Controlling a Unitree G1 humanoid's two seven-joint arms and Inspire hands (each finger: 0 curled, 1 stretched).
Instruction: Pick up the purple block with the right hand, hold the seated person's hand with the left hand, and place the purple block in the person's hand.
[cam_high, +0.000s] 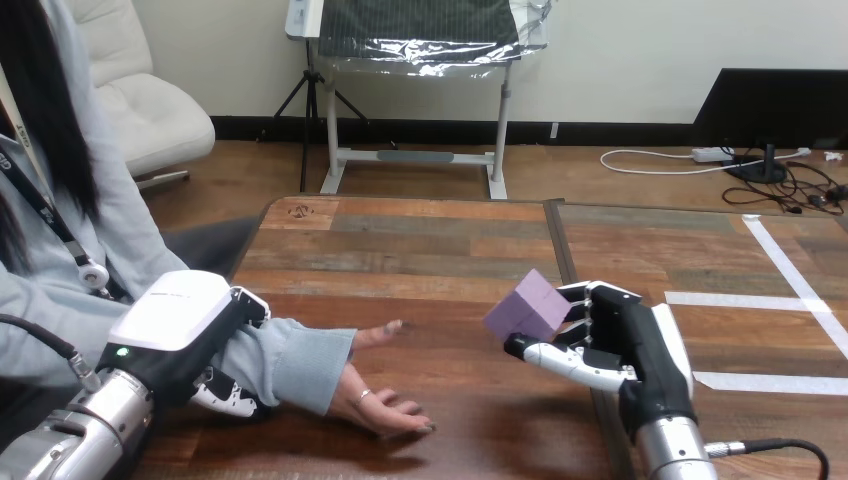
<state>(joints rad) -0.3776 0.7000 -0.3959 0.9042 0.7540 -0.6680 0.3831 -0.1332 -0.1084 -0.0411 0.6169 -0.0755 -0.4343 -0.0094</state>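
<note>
- Item: small purple cube-shaped block (528, 305). Location: raised off the table, at 3 o'clock from the person's hand and well apart from it. It sits tilted, with one corner uppermost. It is presumably held clear of the surface so it can travel across without dragging.
- Item: robot's right hand (622, 345), black with white shells. State: the thumb below and the fingers behind pinch the block, which juts out toward 9 o'clock. This grip leaves the block's leading side free, which should suit setting it into a palm.
- Item: robot's left hand (185, 310). State: its back lies over the person's grey-blue sleeve (290, 362) and its fingertips (232, 400) show beneath at 6 o'clock. It is therefore wrapped round the forearm, short of the wrist. Likely purpose: steadying the receiving arm.
- Item: person's hand (385, 405). It is above the table palm up, fingers loosely spread toward 3 o'clock, and holds nothing. It appears offered as the receiving place.
- Item: brown wooden plank table (420, 250). It lies beneath the person's hand.
- Status, judged: the pickup and the hold are done. The carry toward 9 o'clock and the release remain.
</note>
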